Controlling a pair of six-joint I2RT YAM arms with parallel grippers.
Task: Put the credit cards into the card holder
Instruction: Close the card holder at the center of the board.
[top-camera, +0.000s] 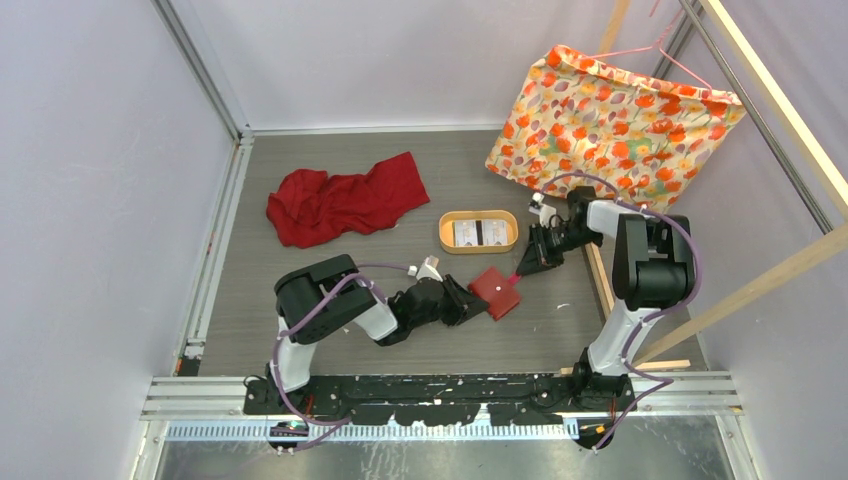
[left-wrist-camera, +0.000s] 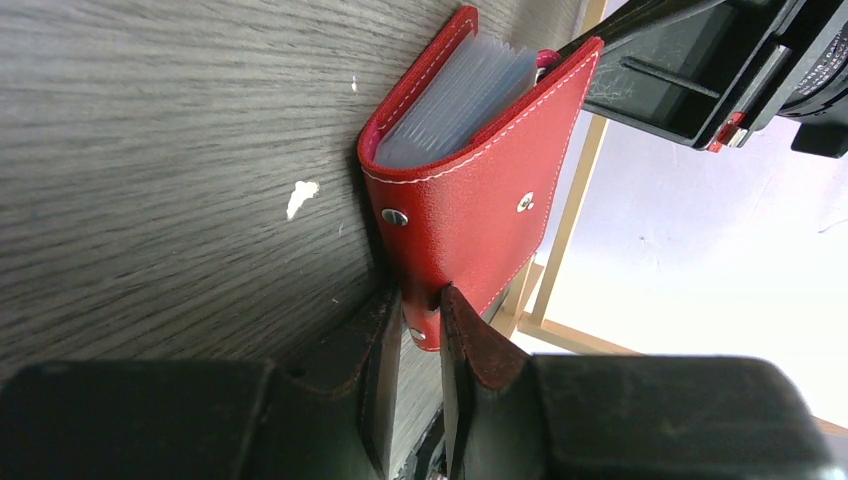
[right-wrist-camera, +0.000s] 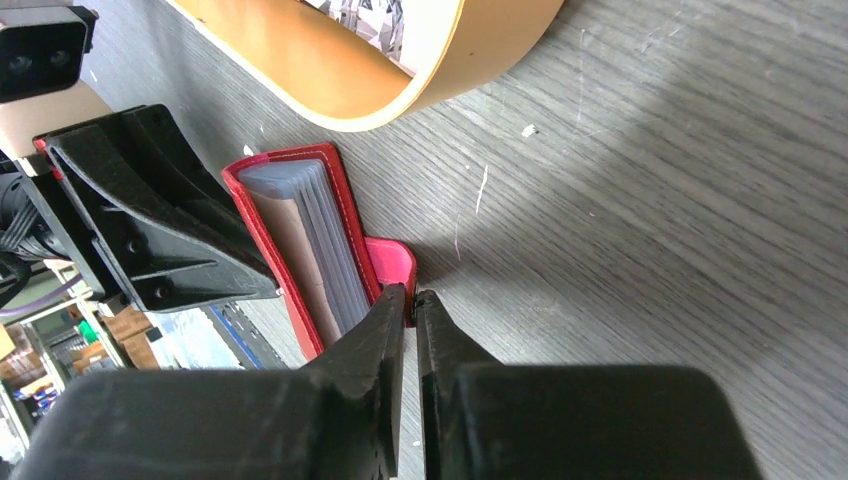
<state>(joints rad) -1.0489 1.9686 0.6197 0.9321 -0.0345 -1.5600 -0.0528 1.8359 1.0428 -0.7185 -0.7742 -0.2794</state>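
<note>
The left fingers (left-wrist-camera: 372, 345) pinch the folded spine of the red card holder (left-wrist-camera: 470, 210), anchoring it on the desk (top-camera: 400, 170). The right fingers (right-wrist-camera: 375, 330) press together on its pink inner flap at the opposite edge, apparently to spread the covers. The credit cards (top-camera: 480, 232) are not yet inserted and lie in the oval tray (top-camera: 445, 232) just behind it.

Crumpled red cloth (top-camera: 345, 203) at ten o'clock; oval wooden tray (top-camera: 446, 232) near centre; floral fabric (top-camera: 610, 125) on pink hanger (top-camera: 665, 45), two o'clock.

site: robot lab cell | cues: white enclosure walls (top-camera: 90, 180); aluminium rails (top-camera: 217, 250); grey table (top-camera: 340, 150)
</note>
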